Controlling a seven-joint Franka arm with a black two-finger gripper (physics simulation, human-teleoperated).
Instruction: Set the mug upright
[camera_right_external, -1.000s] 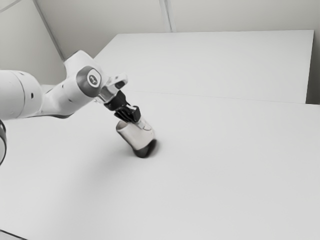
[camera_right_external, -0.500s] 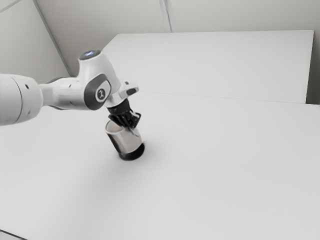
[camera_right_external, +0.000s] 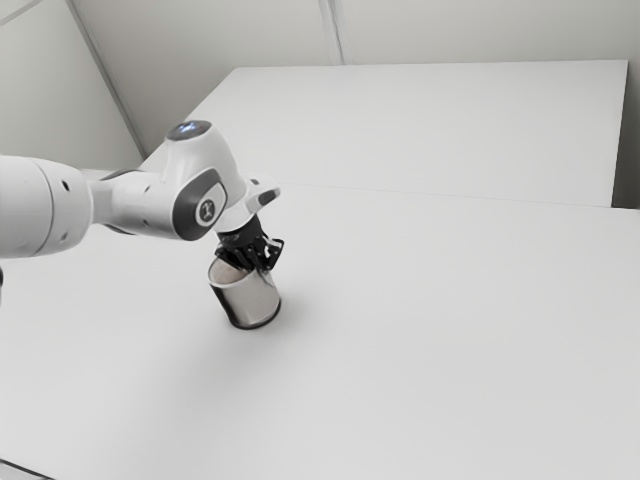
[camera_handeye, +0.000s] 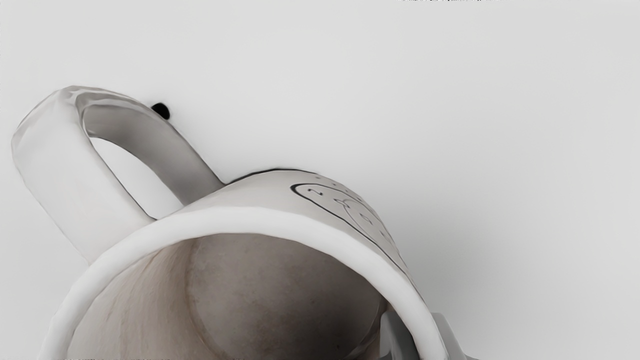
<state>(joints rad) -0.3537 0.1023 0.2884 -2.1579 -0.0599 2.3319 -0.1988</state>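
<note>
The black two-finger gripper (camera_right_external: 258, 266) is clamped on the wall of the pale ceramic mug (camera_right_external: 252, 299), one finger (camera_handeye: 396, 336) inside the rim and the other (camera_handeye: 450, 336) against the outside. The mug is directly below the gripper, mouth up and leaning slightly in the exterior view; whether its base sits flat on the white tabletop (camera_right_external: 450, 320) I cannot tell. Its looped handle (camera_handeye: 45, 170) juts out well apart from the fingers, and a black line drawing (camera_handeye: 345, 212) marks the outer wall between handle and outside finger
</note>
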